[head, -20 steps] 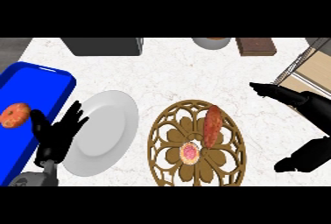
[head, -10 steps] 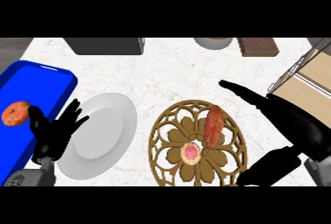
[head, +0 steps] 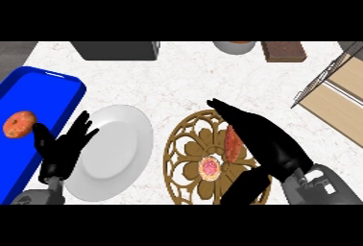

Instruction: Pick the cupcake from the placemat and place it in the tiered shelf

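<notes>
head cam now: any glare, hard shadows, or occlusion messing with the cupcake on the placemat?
Head view: flat, even light, no glare on the white plate or blue tray. No hard cast shadows visible on the counter. The cupcake is in plain sight on the placemat; the right hand hides the placemat's right side and part of the sweet potato. Left hand overlaps the plate's edge.
</notes>
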{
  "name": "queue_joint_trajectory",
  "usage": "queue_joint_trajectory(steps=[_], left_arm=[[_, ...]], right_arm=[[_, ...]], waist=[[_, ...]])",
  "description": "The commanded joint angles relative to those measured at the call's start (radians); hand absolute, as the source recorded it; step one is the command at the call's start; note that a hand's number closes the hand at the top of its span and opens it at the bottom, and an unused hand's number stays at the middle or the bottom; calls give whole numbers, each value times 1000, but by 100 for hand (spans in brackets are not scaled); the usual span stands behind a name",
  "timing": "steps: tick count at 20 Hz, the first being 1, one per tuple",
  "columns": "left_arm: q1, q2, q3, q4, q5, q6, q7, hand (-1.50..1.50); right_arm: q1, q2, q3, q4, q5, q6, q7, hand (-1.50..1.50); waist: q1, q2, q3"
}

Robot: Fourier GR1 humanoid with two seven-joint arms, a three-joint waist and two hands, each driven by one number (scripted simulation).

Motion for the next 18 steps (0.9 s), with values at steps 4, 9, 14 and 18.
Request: queue_joint_trajectory(steps=[4, 9, 14, 18], left_arm=[[12, 14, 24, 15, -5, -2, 60, 0], [5, -12, 28, 99, -22, -39, -12, 0], [22, -42, 4, 3, -44, 2, 67, 0], [-19, -57, 23, 58, -63, 8, 49, 0]], right_arm=[[35, 43, 120, 16, 105, 33, 94, -150], [56, 64, 123, 1, 167, 18, 149, -150], [108, 51, 102, 34, 241, 32, 60, -150], [118, 131, 153, 32, 323, 21, 103, -150]], waist=[[-5, 4, -6], [-11, 6, -6], [-5, 6, -5], [-8, 6, -6]])
